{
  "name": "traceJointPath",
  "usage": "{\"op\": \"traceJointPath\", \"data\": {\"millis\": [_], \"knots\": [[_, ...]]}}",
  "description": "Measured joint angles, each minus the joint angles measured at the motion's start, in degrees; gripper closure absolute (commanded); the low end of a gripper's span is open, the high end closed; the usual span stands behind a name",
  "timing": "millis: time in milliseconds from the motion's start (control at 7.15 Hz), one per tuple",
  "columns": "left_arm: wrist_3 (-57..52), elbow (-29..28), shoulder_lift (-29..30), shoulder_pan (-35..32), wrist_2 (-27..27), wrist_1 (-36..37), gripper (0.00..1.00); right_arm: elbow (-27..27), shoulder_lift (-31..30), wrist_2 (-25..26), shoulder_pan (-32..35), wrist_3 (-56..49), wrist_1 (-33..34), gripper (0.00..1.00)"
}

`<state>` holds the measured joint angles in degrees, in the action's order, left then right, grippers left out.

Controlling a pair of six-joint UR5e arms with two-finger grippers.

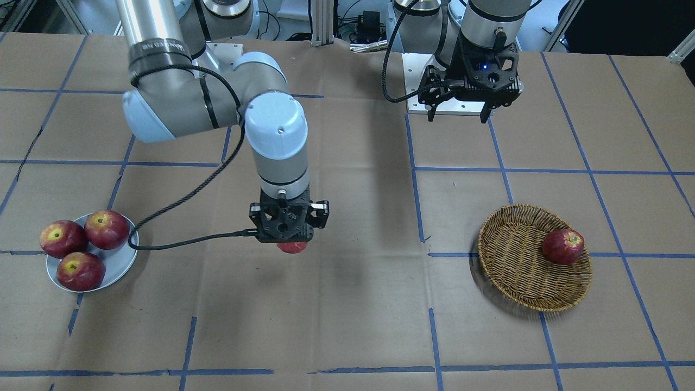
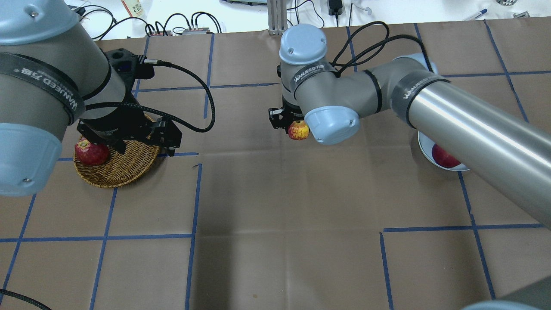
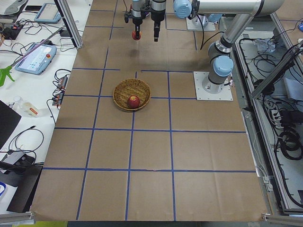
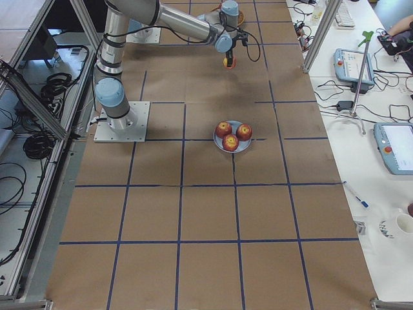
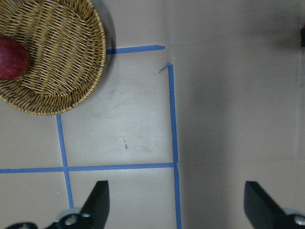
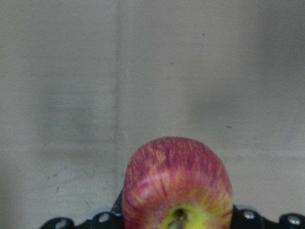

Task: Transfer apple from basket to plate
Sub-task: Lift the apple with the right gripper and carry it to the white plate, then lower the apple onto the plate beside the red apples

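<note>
Right claw (image 1: 291, 243) pinching the apple (image 6: 177, 183), lifted off the worktop (image 1: 347, 304), between basket (image 1: 516, 260) and plate (image 1: 122, 260), well apart from both. Yellow stem end faces the right wrist camera. Left claw (image 5: 176, 202) spread wide, nothing in it, above bare worktop with the basket off to one side. One dark red apple (image 1: 563, 246) in basket. Three red apples (image 1: 81, 270) on plate.

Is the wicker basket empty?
No, one dark red apple lies inside the round tan woven wicker basket.
</note>
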<state>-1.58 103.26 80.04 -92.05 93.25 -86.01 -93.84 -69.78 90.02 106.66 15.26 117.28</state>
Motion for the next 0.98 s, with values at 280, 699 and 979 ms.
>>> {"op": "traceJointPath", "data": {"millis": [280,699,979], "knots": [[0.00,0.05,-0.11,0.03,0.00,-0.03,0.01,-0.67,-7.18,0.09,-9.63,-9.67,-8.55,0.54],[0.00,0.10,-0.23,0.13,0.00,-0.04,0.01,-6.10,-12.24,-0.06,-28.88,-32.06,-10.41,0.54],[0.00,0.10,-0.30,0.19,-0.07,-0.04,0.01,-8.14,-12.27,-0.70,-40.29,-45.34,-9.42,0.54]]}}
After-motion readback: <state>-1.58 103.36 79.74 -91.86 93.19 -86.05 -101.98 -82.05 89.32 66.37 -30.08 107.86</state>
